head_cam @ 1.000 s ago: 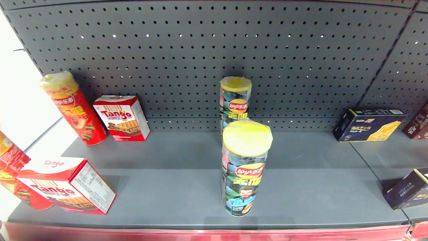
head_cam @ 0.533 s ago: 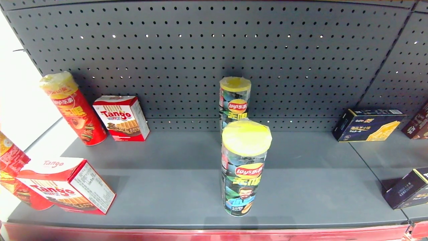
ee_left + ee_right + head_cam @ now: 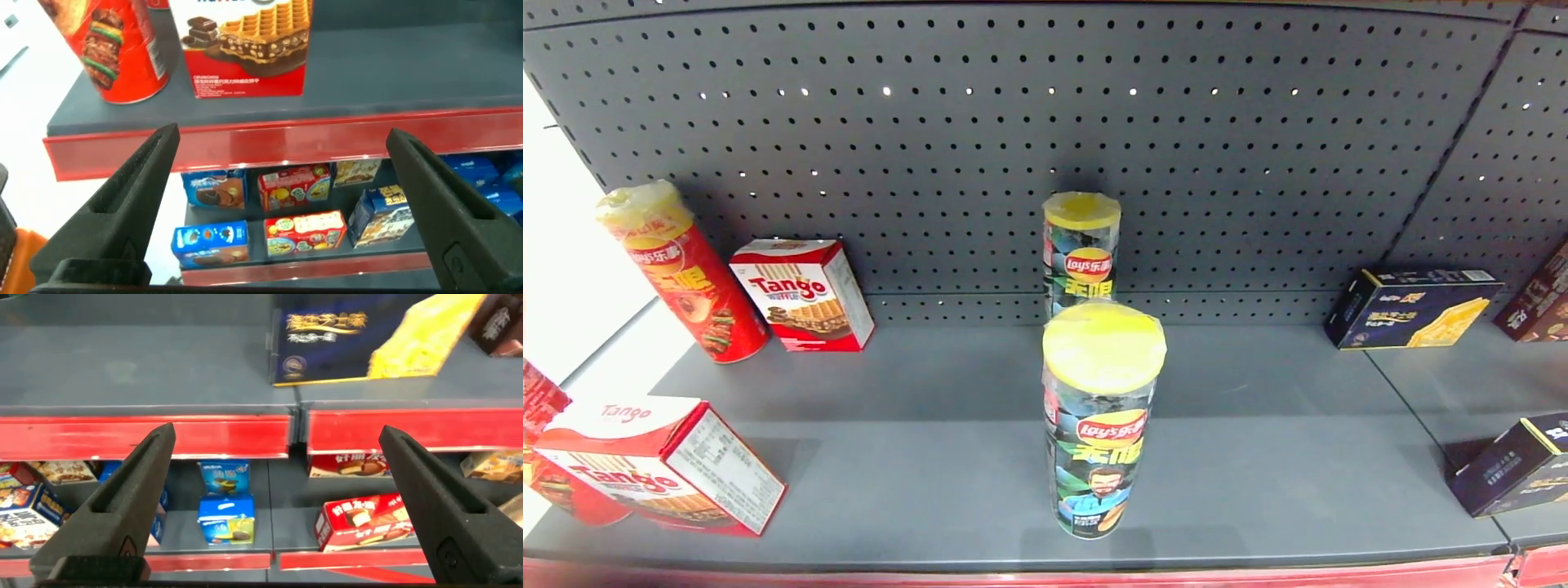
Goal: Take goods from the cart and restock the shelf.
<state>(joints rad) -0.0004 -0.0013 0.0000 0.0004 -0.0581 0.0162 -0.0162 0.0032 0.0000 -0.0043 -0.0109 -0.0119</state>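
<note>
claws (image 3: pixel 282 135) (image 3: pixel 278 431) splayed wide (both), facing shelf (image 3: pixel 409 73)

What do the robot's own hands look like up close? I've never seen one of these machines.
Each is a two-fingered end effector rather than a hand. The left end effector and the right end effector look alike. Both have matte black fingers that are long and wedge-shaped, tapering to blunt tips, with a recessed triangular panel along the side. Small round holes sit near the finger bases.
</note>
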